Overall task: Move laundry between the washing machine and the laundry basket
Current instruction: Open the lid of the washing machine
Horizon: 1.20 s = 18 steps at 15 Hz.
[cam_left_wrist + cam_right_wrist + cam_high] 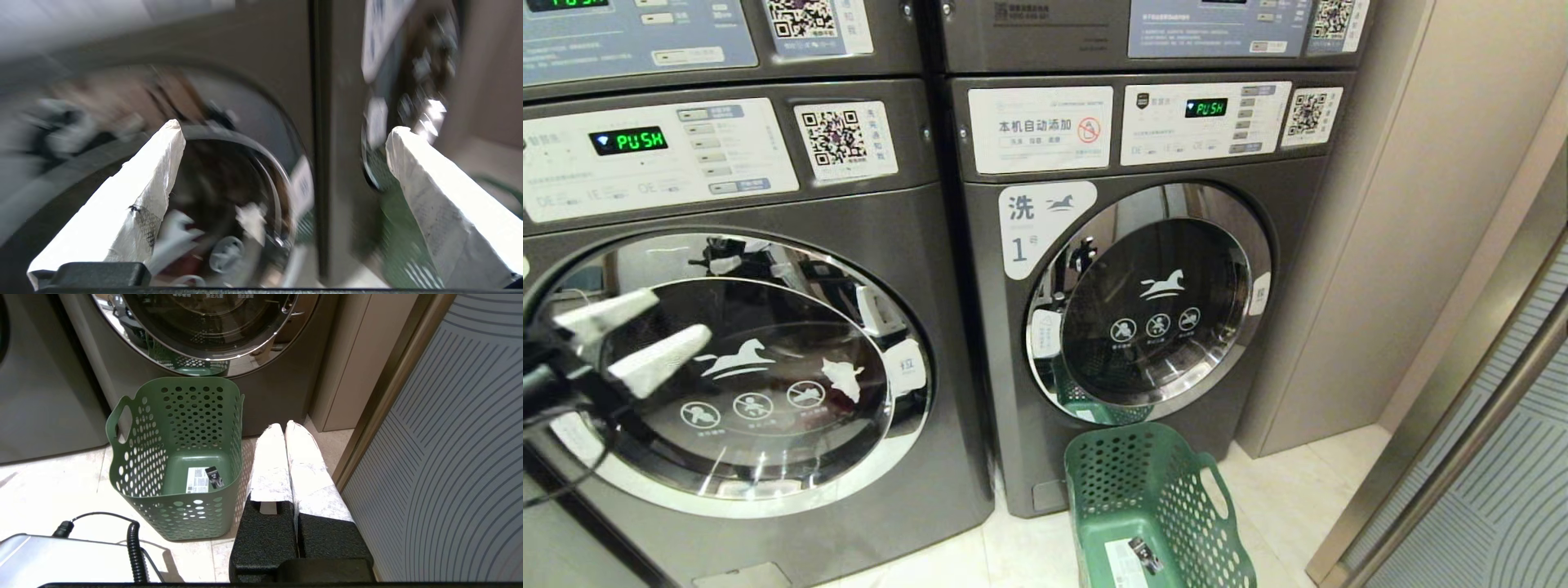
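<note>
- Left gripper sits at the left edge of the head view, its white-wrapped fingers spread wide with nothing between them, in front of the round glass door of the washing machine that fills the left half of the frame.
- Right gripper shows only in the right wrist view, lower centre, fingers pressed together on nothing, above the pale floor tiles.
- Green laundry basket stands on the floor at the bottom centre-right of the head view, just in front of the machine labelled 1; only a paper label and a small black item lie in its bottom.
- Whether any laundry lies behind the left door cannot be told; the left wrist view is blurred.
</note>
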Motion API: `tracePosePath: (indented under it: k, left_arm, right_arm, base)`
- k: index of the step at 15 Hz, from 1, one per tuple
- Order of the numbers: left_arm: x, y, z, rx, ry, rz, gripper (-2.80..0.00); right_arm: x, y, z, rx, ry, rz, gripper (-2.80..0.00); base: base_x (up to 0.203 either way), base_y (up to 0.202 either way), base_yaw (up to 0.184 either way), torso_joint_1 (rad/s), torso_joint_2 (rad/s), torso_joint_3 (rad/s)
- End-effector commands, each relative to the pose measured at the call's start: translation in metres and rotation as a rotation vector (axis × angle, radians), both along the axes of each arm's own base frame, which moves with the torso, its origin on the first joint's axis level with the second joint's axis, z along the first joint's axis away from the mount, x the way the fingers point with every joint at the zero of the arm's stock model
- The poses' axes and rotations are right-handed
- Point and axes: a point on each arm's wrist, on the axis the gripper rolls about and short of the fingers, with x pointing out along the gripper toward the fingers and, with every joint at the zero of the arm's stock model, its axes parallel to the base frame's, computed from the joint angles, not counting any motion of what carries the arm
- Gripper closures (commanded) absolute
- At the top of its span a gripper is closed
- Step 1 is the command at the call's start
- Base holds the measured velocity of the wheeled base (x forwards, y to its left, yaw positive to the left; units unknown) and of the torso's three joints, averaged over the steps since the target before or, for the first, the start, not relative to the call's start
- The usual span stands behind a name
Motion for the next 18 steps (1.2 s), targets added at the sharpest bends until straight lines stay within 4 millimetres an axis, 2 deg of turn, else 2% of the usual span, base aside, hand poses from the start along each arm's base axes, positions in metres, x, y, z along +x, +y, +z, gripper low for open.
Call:
tracePosePath:
  k: [1, 2, 3, 5, 7, 9, 11, 13, 15, 18]
  left_arm:
    - [-0.072, -0.029, 0.066, 0.097, -0.205, 0.06, -2.8]
    - [-0.095, -0.038, 0.074, 0.077, -0.223, 0.097, -2.8]
    - [-0.109, -0.044, 0.076, 0.052, -0.217, 0.121, -2.8]
    - [-0.114, -0.045, 0.066, -0.013, -0.14, 0.145, -2.8]
    - [-0.089, -0.033, 0.039, -0.102, 0.023, 0.121, -2.8]
    - [-0.042, -0.029, -0.007, -0.157, 0.224, 0.015, -2.8]
    - [0.002, -0.054, -0.06, -0.117, 0.388, -0.156, -2.8]
    - [0.022, -0.08, -0.1, -0.053, 0.504, -0.244, -2.8]
    - [0.031, -0.088, -0.122, -0.02, 0.579, -0.238, -2.8]
    - [0.058, -0.085, -0.125, 0.017, 0.551, -0.187, -2.8]
  right_arm:
    - [0.0, 0.0, 0.0, -0.001, 0.001, 0.001, 0.0]
    - [0.0, 0.0, 0.0, -0.001, 0.002, 0.001, 0.0]
    - [0.0, 0.0, 0.0, -0.001, 0.001, 0.002, 0.0]
    - [0.0, 0.0, 0.0, -0.001, 0.001, 0.001, 0.0]
    - [0.0, 0.0, 0.0, -0.001, 0.002, 0.001, 0.0]
    - [0.0, 0.0, 0.0, -0.001, 0.001, 0.002, 0.0]
    - [0.0, 0.0, 0.0, -0.001, 0.002, 0.001, 0.0]
    - [0.0, 0.0, 0.0, -0.001, 0.001, 0.001, 0.0]
    - [0.0, 0.0, 0.0, -0.001, 0.003, 0.002, 0.0]
    - [0.0, 0.0, 0.0, -0.001, 0.001, 0.001, 0.0]
  base:
    - [0.0, 0.0, 0.0, 0.0, 0.0, 0.0]
    - [0.0, 0.0, 0.0, 0.0, 0.0, 0.0]
    - [0.0, 0.0, 0.0, 0.0, 0.0, 0.0]
    - [0.0, 0.0, 0.0, 0.0, 0.0, 0.0]
    - [0.0, 0.0, 0.0, 0.0, 0.0, 0.0]
    - [0.0, 0.0, 0.0, 0.0, 0.0, 0.0]
    - [0.0, 0.0, 0.0, 0.0, 0.0, 0.0]
    - [0.0, 0.0, 0.0, 0.0, 0.0, 0.0]
    - [0.0, 0.0, 0.0, 0.0, 0.0, 0.0]
    - [0.0, 0.0, 0.0, 0.0, 0.0, 0.0]
